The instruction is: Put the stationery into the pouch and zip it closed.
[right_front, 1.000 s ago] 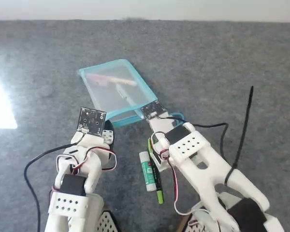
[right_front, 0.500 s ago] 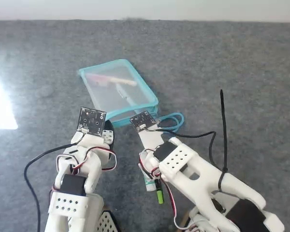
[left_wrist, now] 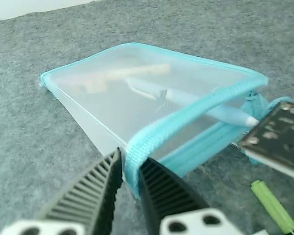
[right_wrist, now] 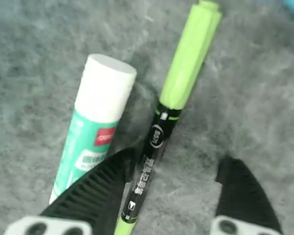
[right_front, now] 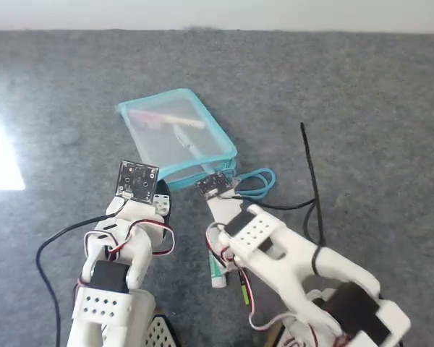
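Risk: my right pincer point(right_wrist: 176, 165), open over the green highlighter point(right_wrist: 187, 63), may snag the glue stick point(right_wrist: 95, 112) at its 9 o'clock; left pincer point(left_wrist: 130, 169) pinches the pouch point(left_wrist: 137, 98) rim.

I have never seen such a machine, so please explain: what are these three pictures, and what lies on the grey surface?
These are two small white robot arms, left and right, each ending in a pincer. One picture looks down from above; the other two come from cameras on the wrists. On the grey felt table lies a translucent pouch with a teal zip edge, a pale blue pen inside. The left pincer is shut on that edge. The right pincer hangs open above a green-and-black marker and a white-capped green glue stick, holding nothing.
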### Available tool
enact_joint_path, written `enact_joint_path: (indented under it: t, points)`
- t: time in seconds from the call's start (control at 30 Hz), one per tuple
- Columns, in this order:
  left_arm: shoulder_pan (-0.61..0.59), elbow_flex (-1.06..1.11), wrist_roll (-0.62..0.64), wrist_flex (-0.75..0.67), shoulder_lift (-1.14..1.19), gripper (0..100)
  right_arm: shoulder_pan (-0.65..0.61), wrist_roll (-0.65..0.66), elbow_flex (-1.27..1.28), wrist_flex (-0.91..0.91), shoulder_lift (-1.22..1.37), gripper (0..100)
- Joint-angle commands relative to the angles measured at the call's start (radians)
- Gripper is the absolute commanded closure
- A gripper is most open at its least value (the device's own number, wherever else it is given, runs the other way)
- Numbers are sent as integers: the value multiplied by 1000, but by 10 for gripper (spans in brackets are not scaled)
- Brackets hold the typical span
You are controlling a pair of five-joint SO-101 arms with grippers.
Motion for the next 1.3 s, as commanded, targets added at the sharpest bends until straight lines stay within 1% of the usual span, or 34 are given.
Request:
enact_joint_path:
  t: [0.0, 0.07, 0.17, 0.2, 0.27, 0.33, 0.4, 0.5, 0.7, 0.77, 0.9, 0.93, 0.97, 1.1, 1.17, 1.27]
  points:
    - [-2, -38, -3, -14, 5, 989, 96, 11, -58, 31, 56, 816]
    - [-2, -38, -3, -14, 5, 989, 191, 54, -74, 47, 54, 845]
    - [2, -38, -3, -14, 5, 989, 371, 138, -120, 81, 54, 909]
    - [5, -38, -3, -14, 5, 989, 432, 192, -144, 97, 54, 931]
    - [5, -38, -3, -15, 5, 989, 539, 344, -199, 133, 54, 972]
    - [6, -38, -3, -17, 5, 989, 611, 451, -245, 153, 54, 993]
    - [6, -38, -3, -18, 5, 989, 654, 459, -285, 156, 54, 987]
    - [6, -38, -3, -18, 5, 989, 662, 460, -347, 133, 61, 987]
    - [6, -38, -3, -14, 5, 989, 587, 470, -471, 137, 65, 970]
    - [3, -38, -3, -14, 5, 989, 579, 470, -483, 139, 64, 909]
    - [2, -38, -3, -14, 5, 989, 588, 471, -483, 168, 64, 701]
    - [3, -38, -3, -14, 5, 989, 588, 471, -483, 188, 62, 665]
    - [5, -38, -3, -14, 5, 989, 585, 471, -483, 211, 56, 650]
    - [0, -38, -3, -14, 5, 989, 567, 470, -474, 255, 44, 649]
    - [-2, -38, -3, -14, 5, 989, 556, 468, -427, 242, 33, 650]
    - [-2, -38, -3, -14, 5, 989, 530, 459, -328, 174, 38, 693]
